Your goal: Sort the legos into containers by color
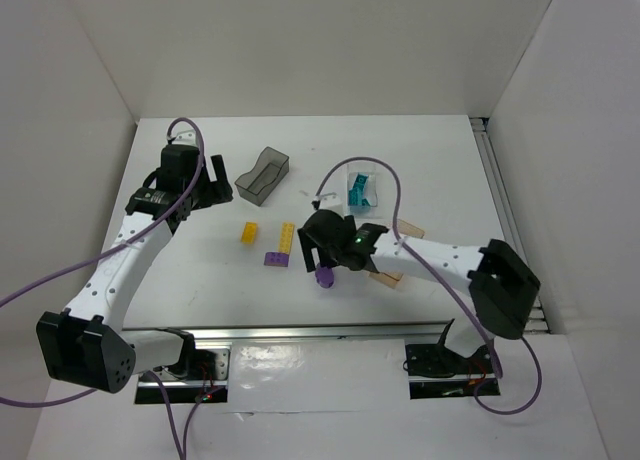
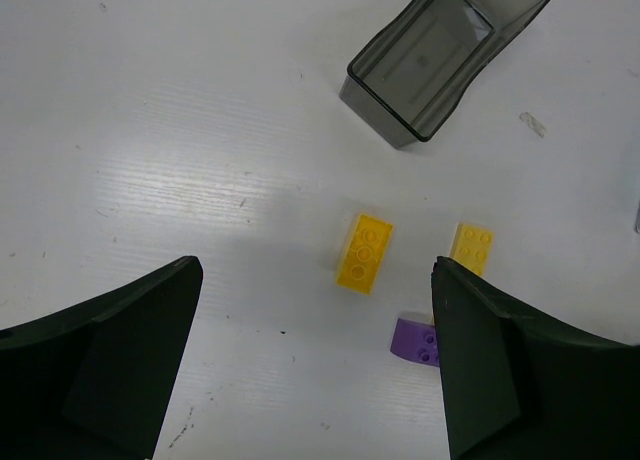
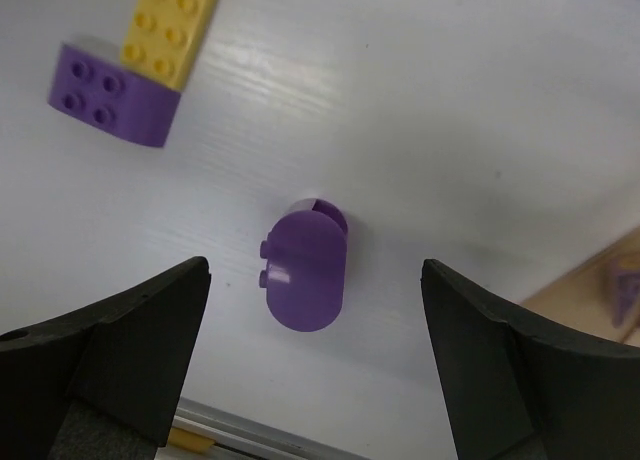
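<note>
Straddling the rounded purple piece (image 3: 305, 265), which lies 12-to-6, we have the right gripper (image 3: 315, 275) with jaws spread at 9 and 3, untouching; the left gripper (image 2: 318, 268) gapes too.

A smoky grey bin (image 1: 263, 174) is set on the white table (image 1: 200, 290). On its near side are laid a short yellow brick (image 1: 250, 232), a long yellow brick (image 1: 286, 237), a purple brick (image 1: 277, 259) and a rounded purple piece (image 1: 325, 277). A clear bin (image 1: 360, 190) is placed to its right.
</note>
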`<state>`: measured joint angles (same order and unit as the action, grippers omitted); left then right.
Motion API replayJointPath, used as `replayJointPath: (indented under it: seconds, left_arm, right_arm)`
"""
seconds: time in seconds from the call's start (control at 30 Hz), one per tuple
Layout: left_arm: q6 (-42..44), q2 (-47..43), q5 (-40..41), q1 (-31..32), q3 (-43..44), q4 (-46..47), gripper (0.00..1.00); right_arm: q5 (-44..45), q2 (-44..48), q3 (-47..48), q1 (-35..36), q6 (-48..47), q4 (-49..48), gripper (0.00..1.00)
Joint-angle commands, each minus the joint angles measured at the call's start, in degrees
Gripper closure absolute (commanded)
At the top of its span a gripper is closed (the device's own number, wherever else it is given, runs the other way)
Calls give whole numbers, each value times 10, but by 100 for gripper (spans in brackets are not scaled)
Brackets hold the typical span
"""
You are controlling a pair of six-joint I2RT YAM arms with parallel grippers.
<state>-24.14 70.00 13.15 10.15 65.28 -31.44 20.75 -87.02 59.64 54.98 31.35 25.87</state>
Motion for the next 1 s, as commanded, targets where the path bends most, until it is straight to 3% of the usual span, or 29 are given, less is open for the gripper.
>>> replayJointPath:
  seconds: [0.0,0.37,0.47,0.63,0.73,0.87,0.97]
  left_arm:
    - [0,1,9,-3,12,6,1]
    - [6,12,4,-3,22,6,1]
    - [6,12,4,-3,22,6,1]
    - [6,12,4,-3,22,6,1]
    - [6,12,9,-3,22,6,1]
    - [6,12,9,-3,22,6,1]
    - [6,12,9,-3,22,6,1]
  right_arm:
    - [-33,-47,17,5,-16,-8,7]
    - [-67,-112,7,10,-11,-42,12]
    - [-61,-128,7,21,-11,-42,20]
    - [-13,-128,20,26,-1,-18,43]
    - [40,-90,31,26,5,20,51]
    - [122,-14,36,10,38,62,51]
    - [158,56,2,-41,71,78,51]
